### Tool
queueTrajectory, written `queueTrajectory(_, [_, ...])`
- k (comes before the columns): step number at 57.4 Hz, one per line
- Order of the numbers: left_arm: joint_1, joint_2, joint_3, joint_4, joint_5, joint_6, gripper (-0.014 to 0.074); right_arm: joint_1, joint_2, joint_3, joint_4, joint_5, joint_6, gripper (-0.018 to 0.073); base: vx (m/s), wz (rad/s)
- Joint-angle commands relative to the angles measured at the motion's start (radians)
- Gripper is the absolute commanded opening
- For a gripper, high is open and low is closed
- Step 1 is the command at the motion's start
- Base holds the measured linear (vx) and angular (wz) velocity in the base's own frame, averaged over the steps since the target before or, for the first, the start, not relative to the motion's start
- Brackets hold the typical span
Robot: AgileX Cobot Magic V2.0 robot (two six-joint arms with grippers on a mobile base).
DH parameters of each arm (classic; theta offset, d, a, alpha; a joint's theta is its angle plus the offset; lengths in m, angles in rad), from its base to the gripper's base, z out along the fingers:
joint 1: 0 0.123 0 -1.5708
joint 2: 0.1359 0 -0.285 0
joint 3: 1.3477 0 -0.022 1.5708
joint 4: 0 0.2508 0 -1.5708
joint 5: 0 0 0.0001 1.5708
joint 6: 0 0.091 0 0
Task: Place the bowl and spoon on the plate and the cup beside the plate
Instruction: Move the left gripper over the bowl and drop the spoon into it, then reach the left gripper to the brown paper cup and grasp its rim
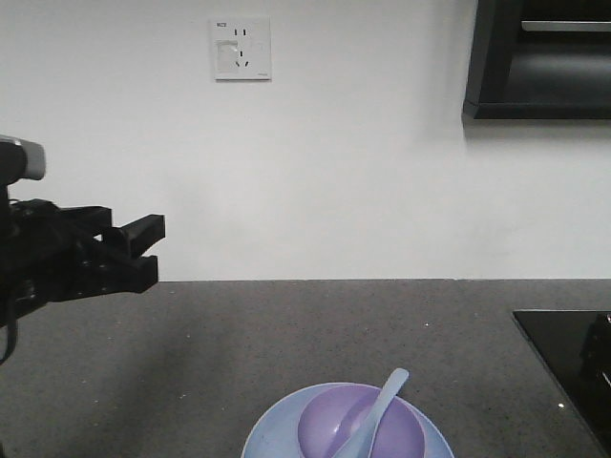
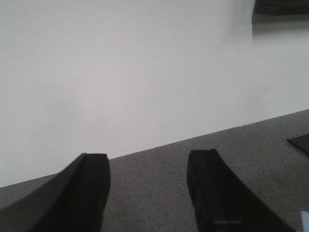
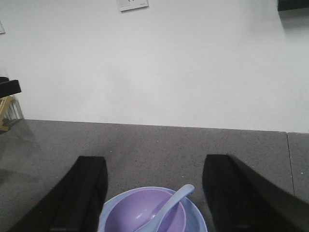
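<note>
Since the small lavender-purple bowl (image 1: pixel 396 429) already sits on the round pale blue plate (image 1: pixel 272 422) with the short pale blue soup spoon (image 1: pixel 382 401) leaning in it, I judge only the cup is left, and no view shows it. My right gripper (image 3: pixel 154 162) hangs spread and empty short of the plate; my left gripper (image 1: pixel 153 250) hovers spread too. Beyond lie grey speckled countertop (image 1: pixel 286 324), a black glass panel (image 1: pixel 568 339) and a white wall socket (image 1: pixel 241 48), none in my way.
</note>
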Motion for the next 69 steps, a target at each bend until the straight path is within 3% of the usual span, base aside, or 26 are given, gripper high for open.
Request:
queueTrajectory(1, [0.016,-0.094,0.011,0.005,-0.032,-0.007,0.0447,-0.003,0.009,-0.026,0.005,-0.079,-0.004,0.0498,0.0,0.0])
queueTrajectory(7, [0.055,-0.176,0.045,0.014,-0.111,-0.005,0.0447,-0.003,0.009,-0.026,0.006,-0.079,-0.004,0.0498,0.0,0.0])
queueTrajectory(10, [0.081,-0.209,0.055,0.061,-0.127,-0.01,0.0447,-0.003,0.009,-0.026,0.006,-0.079,-0.004,0.0498,0.0,0.0])
queueTrajectory(15, [0.12,-0.251,0.059,0.189,-0.072,-0.132,0.0447,-0.003,0.009,-0.026,0.006,-0.079,-0.004,0.0498,0.0,0.0])
queueTrajectory(21, [0.181,-0.281,0.055,0.48,0.091,-0.478,0.0447,-0.003,0.009,-0.026,0.006,-0.079,-0.004,0.0498,0.0,0.0])
queueTrajectory(26, [0.255,-0.283,0.025,0.787,0.24,-0.801,0.0447,-0.003,0.009,-0.026,0.006,-0.079,-0.004,0.0498,0.0,0.0])
queueTrajectory(31, [0.321,-0.283,-0.026,1.092,0.397,-1.061,0.0447,-0.003,0.009,-0.026,0.006,-0.079,-0.004,0.0498,0.0,0.0])
queueTrajectory(36, [0.377,-0.283,-0.096,1.334,0.544,-1.271,0.0447,-0.003,0.009,-0.026,0.006,-0.079,-0.004,0.0498,0.0,0.0])
queueTrajectory(41, [0.434,-0.278,-0.154,1.534,0.657,-1.38,0.0447,-0.003,0.009,-0.026,0.006,-0.079,-0.004,0.0498,0.0,0.0])
queueTrajectory(45, [0.476,-0.258,-0.189,1.587,0.713,-1.415,0.0447,-0.003,0.009,-0.026,0.006,-0.079,-0.004,0.0498,0.0,0.0])
queueTrajectory(57, [0.552,-0.083,-0.269,1.575,0.856,-1.384,0.0447,-0.003,0.009,-0.026,0.006,-0.08,-0.004,0.0498,0.0,0.0])
queueTrajectory(69, [0.557,0.109,-0.382,1.618,1.057,-1.389,0.0447,-0.003,0.009,-0.026,0.006,-0.08,-0.004,0.0498,0.0,0.0])
